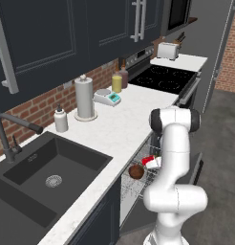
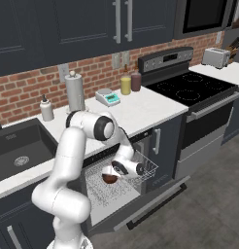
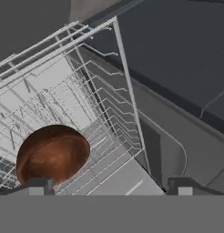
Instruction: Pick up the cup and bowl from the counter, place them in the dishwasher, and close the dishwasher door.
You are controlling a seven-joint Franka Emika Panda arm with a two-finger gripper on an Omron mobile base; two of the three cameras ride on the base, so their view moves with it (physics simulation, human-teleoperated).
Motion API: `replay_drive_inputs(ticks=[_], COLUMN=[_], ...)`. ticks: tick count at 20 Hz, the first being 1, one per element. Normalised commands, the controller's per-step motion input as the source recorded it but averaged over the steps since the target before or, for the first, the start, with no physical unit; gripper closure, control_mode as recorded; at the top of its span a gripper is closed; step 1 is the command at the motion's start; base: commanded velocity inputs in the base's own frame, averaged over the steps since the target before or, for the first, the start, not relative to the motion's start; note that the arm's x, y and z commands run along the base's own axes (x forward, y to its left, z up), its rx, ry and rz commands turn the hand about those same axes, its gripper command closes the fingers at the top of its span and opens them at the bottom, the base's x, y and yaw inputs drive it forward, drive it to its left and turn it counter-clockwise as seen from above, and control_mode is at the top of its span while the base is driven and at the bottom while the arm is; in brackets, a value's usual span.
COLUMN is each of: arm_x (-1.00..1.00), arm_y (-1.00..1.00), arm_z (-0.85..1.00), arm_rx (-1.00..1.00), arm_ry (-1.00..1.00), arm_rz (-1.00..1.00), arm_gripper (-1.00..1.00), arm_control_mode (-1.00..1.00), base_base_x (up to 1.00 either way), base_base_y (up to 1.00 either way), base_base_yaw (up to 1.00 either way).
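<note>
Jaws stand wide open over the pulled-out rack [image 3: 63,91], holding nothing; the bowl [image 3: 52,154] lies in the rack just under one jaw, cup [image 1: 150,161] nearby. Next: withdraw, lift the door [image 2: 155,197] shut.

Bowl [image 3: 52,154] is sitting in the rack [image 3: 109,118] at lower left of the hand view; cup [image 1: 150,161] is lying beside it (left base view).

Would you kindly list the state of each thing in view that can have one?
bowl: resting in the wire rack, not held
cup: lying in the rack, beside the bowl
wire rack: pulled out
dishwasher door: dropped open
gripper: open, empty, above the rack
</note>
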Motion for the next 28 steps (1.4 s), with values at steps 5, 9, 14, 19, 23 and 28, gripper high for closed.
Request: replay_drive_inputs(ticks=[5, 9, 14, 19, 23, 28], arm_x=[-0.85, -0.78, -0.64, -0.63, -0.59, -0.54], arm_y=[-0.56, -0.61, -0.66, -0.67, -0.65, -0.71], arm_z=[1.00, 1.00, 1.00, 0.79, 0.37, 0.02], arm_rx=[0.01, 0.00, 0.00, 0.00, 0.00, -0.04], arm_ry=[0.00, 0.00, 0.00, 0.00, 0.02, -0.04], arm_rz=[0.00, 0.00, 0.00, 0.00, 0.00, 0.09], arm_gripper=[-1.00, -1.00, -1.00, -1.00, -1.00, -1.00], arm_control_mode=[-1.00, -1.00, -1.00, -1.00, -1.00, -1.00], base_base_x=[0.00, 0.00, 0.00, 0.00, 0.00, 0.00], base_base_y=[0.00, 0.00, 0.00, 0.00, 0.00, 0.00], base_base_yaw=[0.00, 0.00, 0.00, 0.00, 0.00, 0.00])
